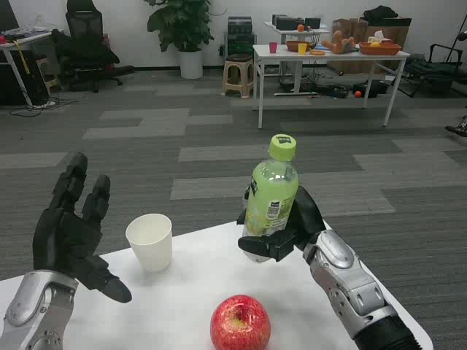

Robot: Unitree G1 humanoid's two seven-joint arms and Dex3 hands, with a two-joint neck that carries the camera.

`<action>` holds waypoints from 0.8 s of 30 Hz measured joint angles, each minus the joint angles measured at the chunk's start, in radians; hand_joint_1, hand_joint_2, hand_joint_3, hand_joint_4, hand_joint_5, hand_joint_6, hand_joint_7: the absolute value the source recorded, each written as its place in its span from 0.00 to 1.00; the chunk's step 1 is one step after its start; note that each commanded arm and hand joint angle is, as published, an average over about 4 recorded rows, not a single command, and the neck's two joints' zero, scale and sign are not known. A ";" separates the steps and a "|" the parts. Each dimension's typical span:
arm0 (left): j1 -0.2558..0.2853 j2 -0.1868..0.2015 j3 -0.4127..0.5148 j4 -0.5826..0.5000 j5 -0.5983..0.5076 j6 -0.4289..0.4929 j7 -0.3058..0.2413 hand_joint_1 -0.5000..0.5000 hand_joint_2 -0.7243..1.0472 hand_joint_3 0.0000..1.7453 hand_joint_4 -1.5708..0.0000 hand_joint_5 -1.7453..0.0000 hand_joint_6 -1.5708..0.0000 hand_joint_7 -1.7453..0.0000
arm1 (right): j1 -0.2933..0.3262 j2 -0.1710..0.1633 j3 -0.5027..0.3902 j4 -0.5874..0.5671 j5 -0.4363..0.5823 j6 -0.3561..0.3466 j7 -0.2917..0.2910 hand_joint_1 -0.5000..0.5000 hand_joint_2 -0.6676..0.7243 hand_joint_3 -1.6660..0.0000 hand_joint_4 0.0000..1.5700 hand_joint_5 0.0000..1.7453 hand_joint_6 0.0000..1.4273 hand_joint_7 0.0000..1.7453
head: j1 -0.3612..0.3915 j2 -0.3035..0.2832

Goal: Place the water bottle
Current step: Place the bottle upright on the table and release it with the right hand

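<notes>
A green water bottle (271,193) with a lime cap stands upright above the white table (182,306), held off its surface near the far edge. My right hand (292,227) grips its lower half from behind and the right. On the left my left hand (73,230) is raised over the table with its fingers spread, holding nothing.
A white paper cup (150,241) stands on the table left of the bottle. A red apple (240,324) lies near the front, below the bottle. Beyond the table is carpeted floor with a second table (328,52), a stool (238,75), a chair (85,44) and a plant (182,25).
</notes>
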 measured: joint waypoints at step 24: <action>0.000 -0.006 0.004 -0.018 0.010 0.001 -0.003 0.00 0.05 0.05 1.00 1.00 1.00 1.00 | 0.048 0.012 -0.036 -0.063 -0.064 -0.003 0.001 0.88 0.64 0.29 0.51 0.78 0.43 0.92 | -0.001 0.022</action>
